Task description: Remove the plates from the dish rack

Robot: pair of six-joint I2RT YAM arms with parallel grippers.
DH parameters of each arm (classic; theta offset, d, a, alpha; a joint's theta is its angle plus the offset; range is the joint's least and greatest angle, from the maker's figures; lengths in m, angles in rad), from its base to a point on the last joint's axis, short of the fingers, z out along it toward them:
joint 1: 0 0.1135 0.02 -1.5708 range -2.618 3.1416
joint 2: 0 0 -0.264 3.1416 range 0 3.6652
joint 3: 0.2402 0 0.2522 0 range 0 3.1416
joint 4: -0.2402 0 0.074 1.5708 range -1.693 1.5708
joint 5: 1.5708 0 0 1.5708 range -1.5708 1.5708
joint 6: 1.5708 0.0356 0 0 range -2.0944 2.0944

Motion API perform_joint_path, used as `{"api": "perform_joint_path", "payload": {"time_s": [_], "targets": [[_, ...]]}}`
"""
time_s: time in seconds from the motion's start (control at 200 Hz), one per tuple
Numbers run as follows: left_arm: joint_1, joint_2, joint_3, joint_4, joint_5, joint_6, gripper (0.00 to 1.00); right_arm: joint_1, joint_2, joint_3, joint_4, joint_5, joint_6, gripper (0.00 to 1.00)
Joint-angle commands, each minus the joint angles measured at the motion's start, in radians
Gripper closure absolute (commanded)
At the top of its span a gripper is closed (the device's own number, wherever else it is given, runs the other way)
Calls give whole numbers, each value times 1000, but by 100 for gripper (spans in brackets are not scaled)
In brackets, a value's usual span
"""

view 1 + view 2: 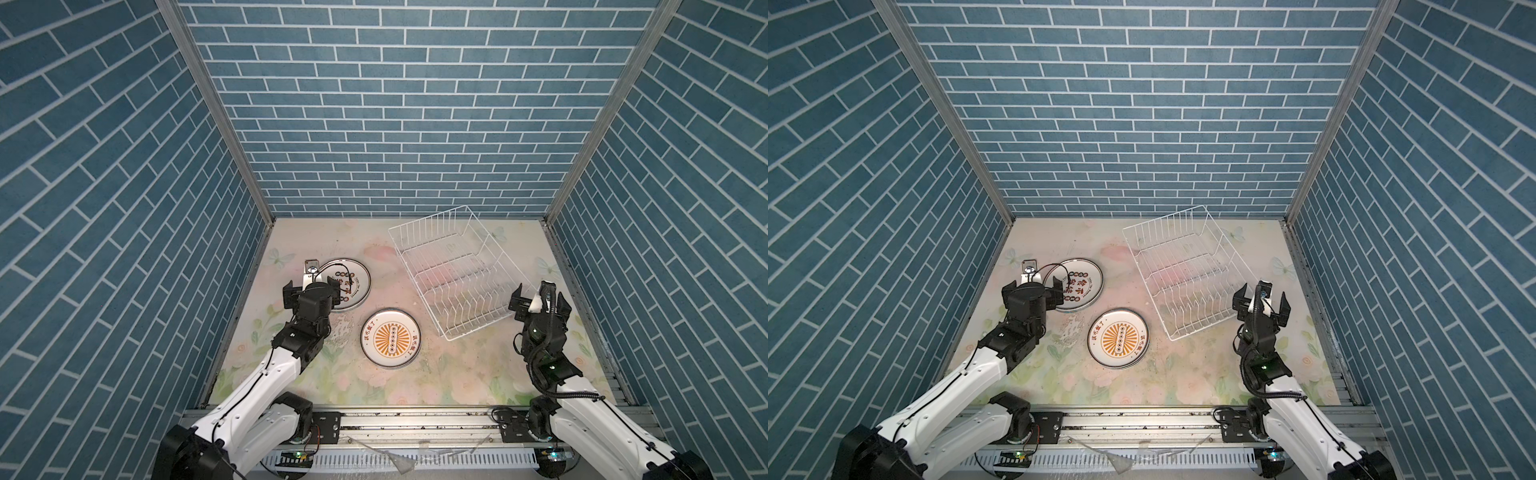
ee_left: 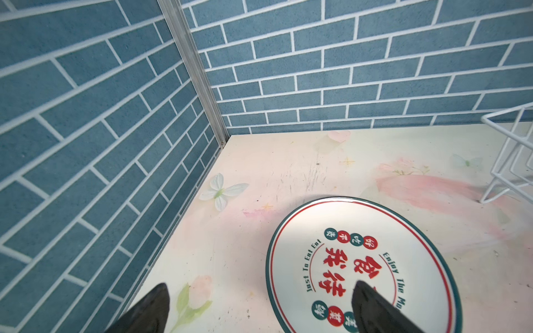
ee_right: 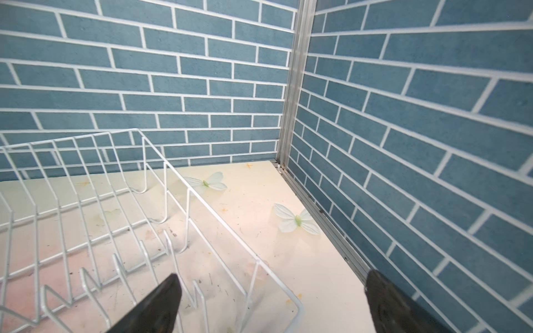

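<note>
The dish rack (image 1: 415, 283) (image 1: 1148, 283) (image 3: 219, 220) is a white wire basket at the back right, and no plates stand between its prongs. Two plates lie face up on the table left of it. One has red characters (image 1: 353, 276) (image 1: 1086, 276) (image 2: 360, 225), the other an orange sunburst (image 1: 390, 338) (image 1: 1119, 338); further rims show under each. My left gripper (image 1: 311, 287) (image 1: 1032, 289) (image 2: 261, 285) hangs open over the near left edge of the red-character plate, holding nothing. My right gripper (image 1: 540, 301) (image 1: 1262, 302) (image 3: 272, 275) is open and empty above the rack's near right corner.
Blue brick walls (image 1: 395, 124) close in the floral table (image 1: 415, 382) on three sides, with metal corner posts. A metal rail (image 1: 415, 424) carrying both arm bases runs along the front edge. A small grey camera sits on the left gripper.
</note>
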Motion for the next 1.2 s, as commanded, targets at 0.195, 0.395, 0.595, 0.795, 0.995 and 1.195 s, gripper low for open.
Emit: {"api": "perform_joint_path", "payload": {"time_s": [0.195,0.395,0.595,0.795,0.995,1.195], "targets": [[88,42,-85,221,118,81,1,-72,158,-16,144,-245,-42,1],[135,52,-173,404,206,137,1,-128,224,-3,160,-339,-19,1],[159,178,-230,597,264,209,1,-211,282,-8,209,-439,-7,1],[165,323,-254,761,303,223,0,-294,380,-5,280,-517,38,1],[168,430,-260,880,293,242,1,-341,490,-12,405,-577,42,1],[168,492,-267,946,328,261,1,-359,586,-25,534,-603,24,1]]}}
